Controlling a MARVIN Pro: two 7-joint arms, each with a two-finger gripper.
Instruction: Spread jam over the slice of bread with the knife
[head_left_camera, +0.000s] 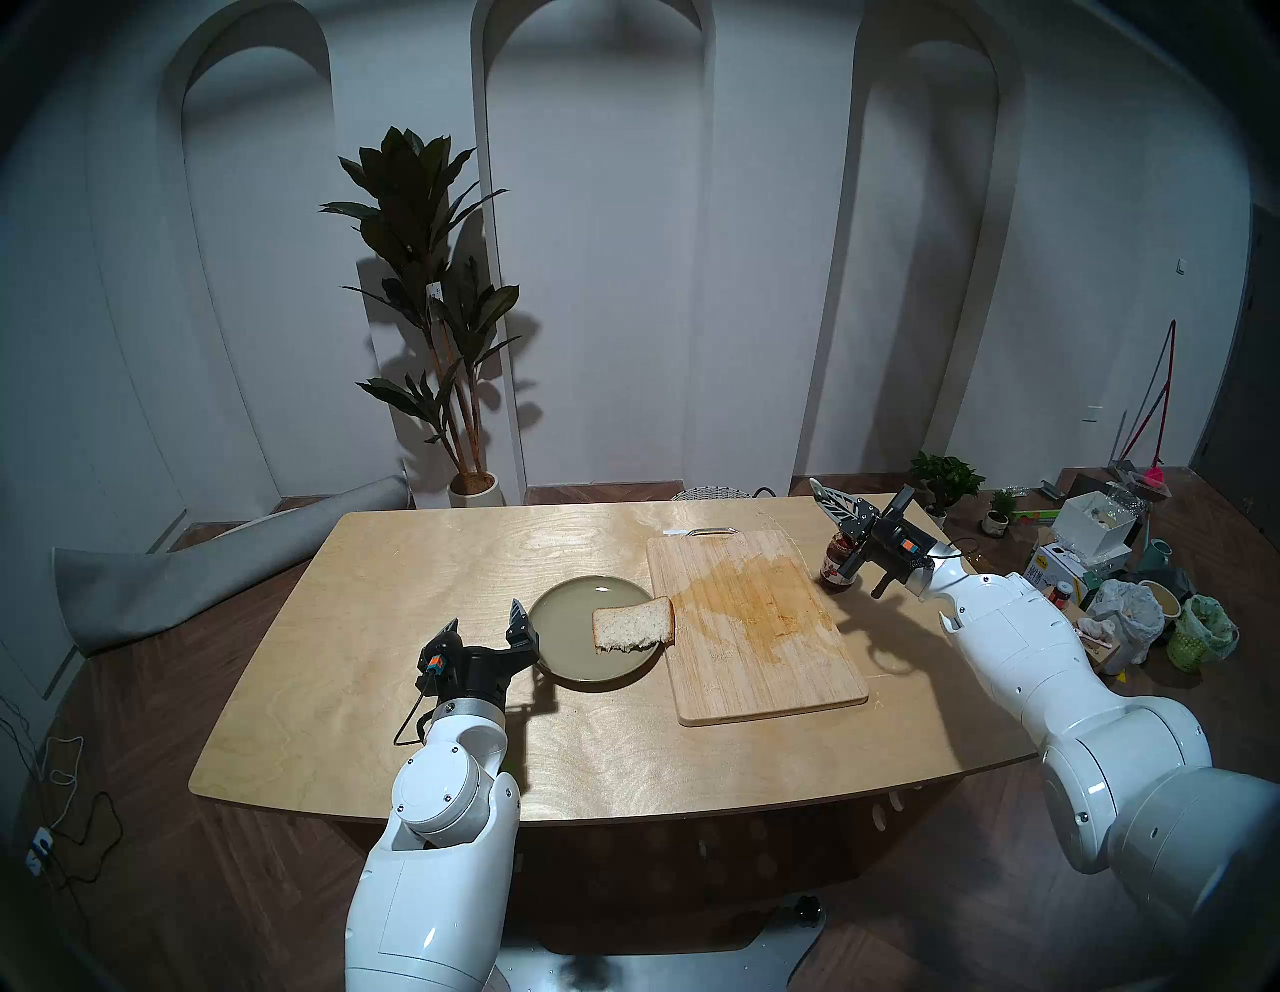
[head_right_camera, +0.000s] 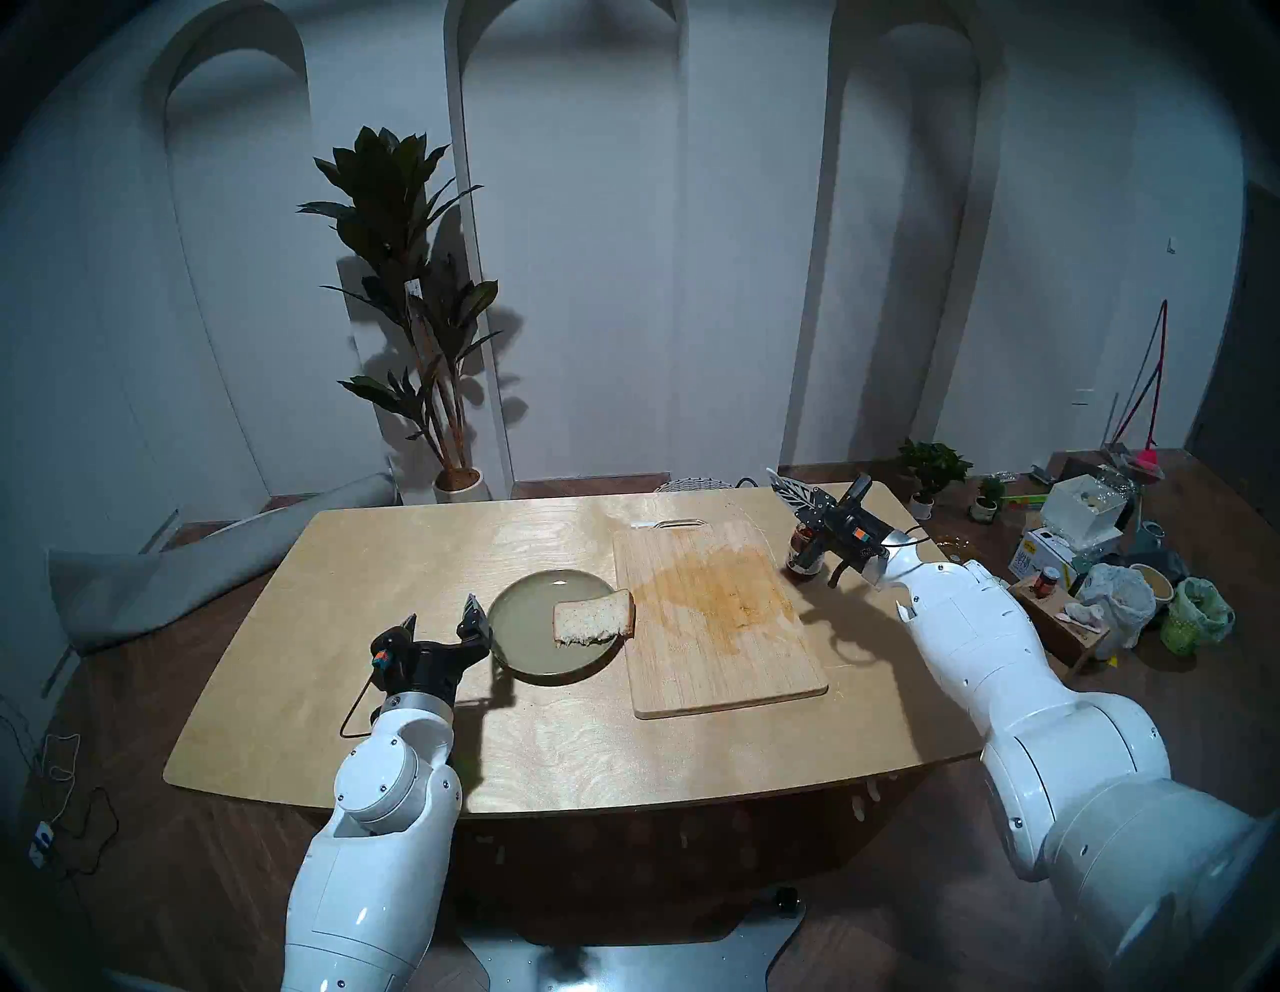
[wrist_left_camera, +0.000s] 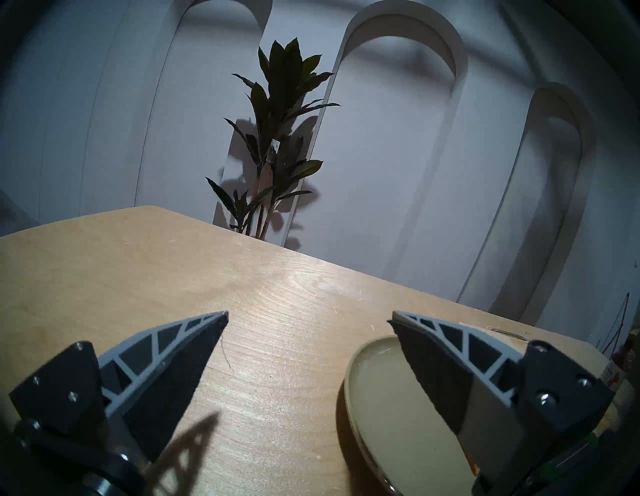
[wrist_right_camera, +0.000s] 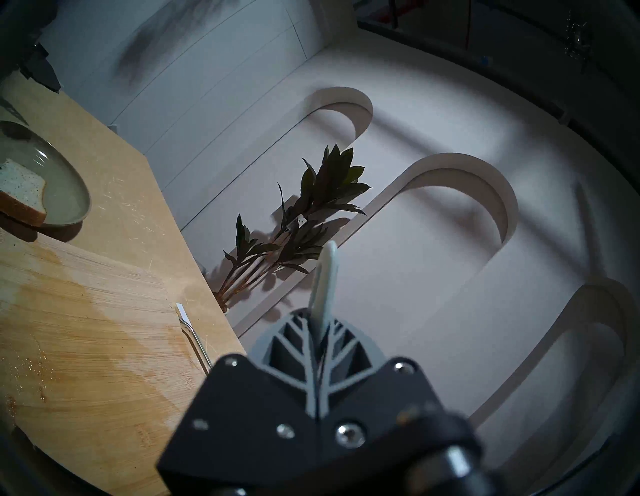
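Head view, your stock: slice of bread (head_left_camera: 634, 625) on the plate (head_left_camera: 568, 609); jam jar (head_left_camera: 837, 564) beyond the cutting board (head_left_camera: 755, 623); right gripper (head_left_camera: 834, 509) pinching the knife (wrist_right_camera: 323, 280); left gripper (head_left_camera: 485, 620) spread, empty.

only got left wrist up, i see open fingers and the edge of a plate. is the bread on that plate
observer: yes, the slice of bread lies on the right side of the plate, one corner overhanging the rim toward the cutting board.
operator: where's the knife
observer: the right gripper is shut on the knife; its pale handle sticks out past the fingertips.
operator: and the jam
observer: the jam jar stands on the table right of the board, just beneath that gripper.
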